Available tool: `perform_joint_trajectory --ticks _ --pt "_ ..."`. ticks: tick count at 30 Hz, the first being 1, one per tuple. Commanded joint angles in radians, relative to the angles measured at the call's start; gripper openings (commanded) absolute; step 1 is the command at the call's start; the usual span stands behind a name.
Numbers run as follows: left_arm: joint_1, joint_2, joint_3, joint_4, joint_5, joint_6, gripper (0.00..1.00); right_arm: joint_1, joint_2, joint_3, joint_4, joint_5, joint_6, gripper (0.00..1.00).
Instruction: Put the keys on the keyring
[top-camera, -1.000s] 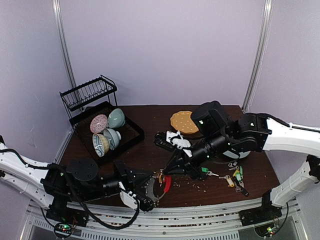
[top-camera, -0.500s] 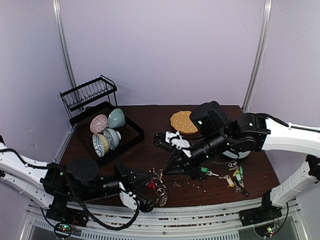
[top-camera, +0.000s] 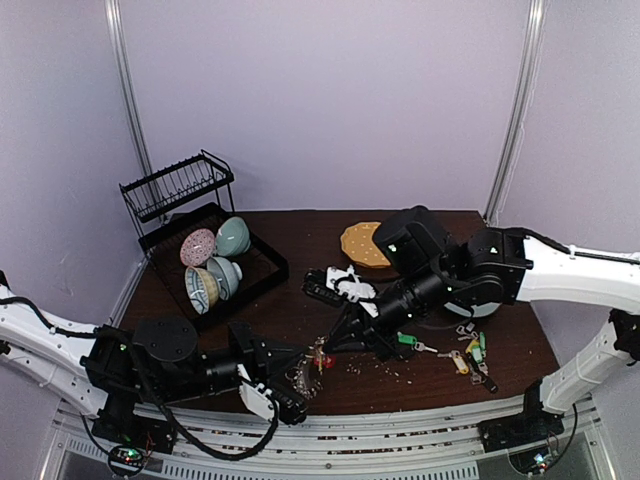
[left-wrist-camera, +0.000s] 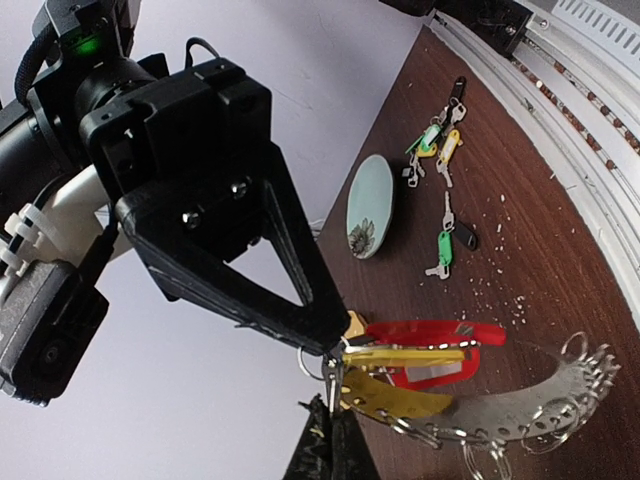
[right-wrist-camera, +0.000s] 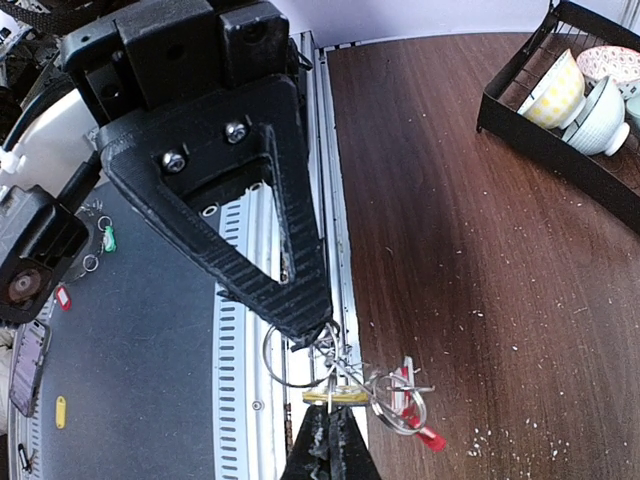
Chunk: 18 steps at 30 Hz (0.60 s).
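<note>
**Item: keyring** (left-wrist-camera: 500, 398). It is held near the table's (left-wrist-camera: 540, 190) front edge, about mid-table, between the two gripper tips. It is judged to be lifted, or barely resting. A red arc and a grey band fringed with silver loops are seen. The band trails toward the front left from the pinch point. A yellow tag (left-wrist-camera: 385, 398) and a red tag (left-wrist-camera: 430, 372) are bunched at that point and are judged to belong to keys already threaded.

**Item: left gripper** (right-wrist-camera: 308, 335). It is clenched, with its tip on the keyring's knot of loops and tags. The exact loop cannot be told.

**Item: right gripper** (left-wrist-camera: 333, 345). It is clenched, with its tip set against the same knot from the opposite side. Whether a loop or a tag is pinched cannot be told.

**Item: loose keys** (top-camera: 468, 350). They are clustered on the table, well apart from the pinch point on its right, near a plate (left-wrist-camera: 368, 207). A green key (left-wrist-camera: 443, 250) lies between the cluster and the grippers. Its long axis runs roughly across the table, tag toward the grippers and blade away.

**Governing relation.** All unthreaded keys lie to the right of the keyring, on the right arm's side, and the left arm is separated from them by the ring. Fetching is therefore judged to fall to the right gripper, with the ring left in the left gripper. The green key is the nearest candidate, and a grip across its narrow width would be called for.
</note>
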<state>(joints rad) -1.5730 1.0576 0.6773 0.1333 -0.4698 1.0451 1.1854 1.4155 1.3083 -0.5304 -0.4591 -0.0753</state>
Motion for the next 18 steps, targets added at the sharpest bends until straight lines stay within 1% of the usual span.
perform_joint_trajectory --ticks 1,18 --pt "-0.004 -0.003 0.025 0.062 -0.015 -0.022 0.0 0.006 0.007 0.025 -0.005 -0.052 -0.003 0.0" --pt "-0.004 0.023 0.034 0.071 -0.08 -0.034 0.0 0.009 -0.001 0.006 0.03 -0.149 0.002 0.0"
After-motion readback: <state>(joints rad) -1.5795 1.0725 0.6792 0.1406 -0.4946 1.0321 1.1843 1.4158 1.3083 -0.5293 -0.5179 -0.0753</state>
